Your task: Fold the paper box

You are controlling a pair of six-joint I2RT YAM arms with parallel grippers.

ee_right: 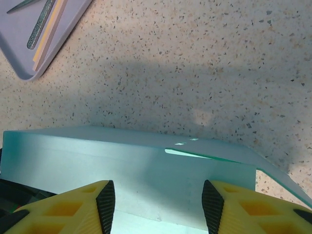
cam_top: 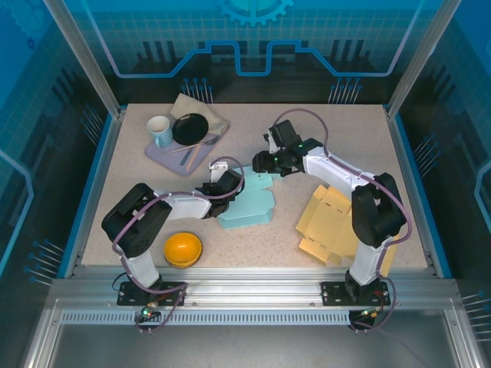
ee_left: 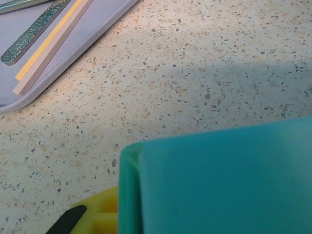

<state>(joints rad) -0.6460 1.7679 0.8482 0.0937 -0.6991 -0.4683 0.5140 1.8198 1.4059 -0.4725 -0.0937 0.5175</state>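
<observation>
Careful: left claw [cam_top: 225, 186] pinches the teal box [cam_top: 249, 208] at ten o'clock; right claw [ee_right: 158, 196], spread at twelve, could crumple it.

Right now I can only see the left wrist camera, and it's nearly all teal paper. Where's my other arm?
Observer: The right tool is at the far edge of the teal paper box, jaws open, with a teal panel in front of them.
Operator: Is that the only box?
Observer: No. A flat yellow paper box lies unfolded to the right of the teal one.
Operator: Is anything close to me that I could bump?
Observer: Maybe. An orange bowl sits near the front-left of the table, just in front of the teal box.
</observation>
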